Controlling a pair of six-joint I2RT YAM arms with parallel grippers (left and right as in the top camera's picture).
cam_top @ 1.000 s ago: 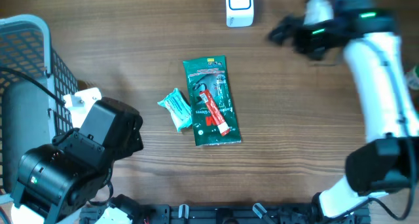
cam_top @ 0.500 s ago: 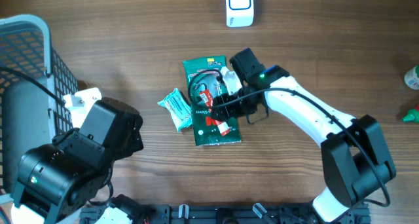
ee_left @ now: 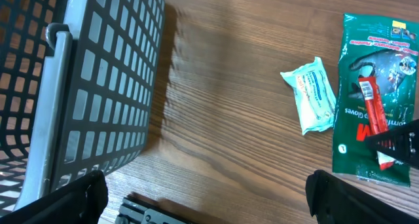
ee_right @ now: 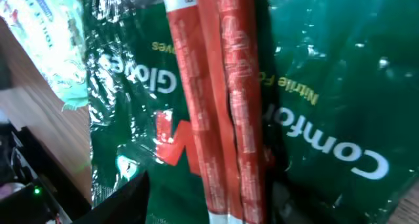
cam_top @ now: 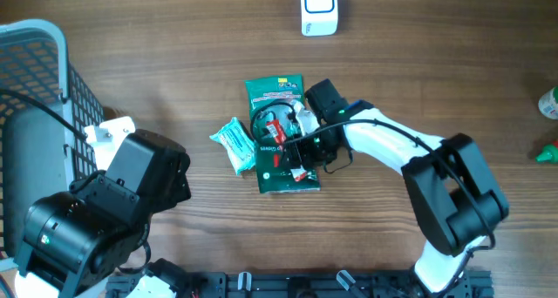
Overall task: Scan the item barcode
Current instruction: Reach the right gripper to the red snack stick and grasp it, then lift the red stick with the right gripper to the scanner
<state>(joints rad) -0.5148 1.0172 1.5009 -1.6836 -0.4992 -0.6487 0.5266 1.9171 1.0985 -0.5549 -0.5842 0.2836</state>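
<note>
One red stick pack [ee_right: 219, 119] half beneath right claw [cam_top: 296, 150], grip unclear

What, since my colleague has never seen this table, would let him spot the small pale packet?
Find the wooden table and the big dark-green glove pack near its middle. Beside that pack, on the side toward the grey basket, lies the small packet: pale teal-and-white, crinkled, much smaller than its green neighbour.
</note>
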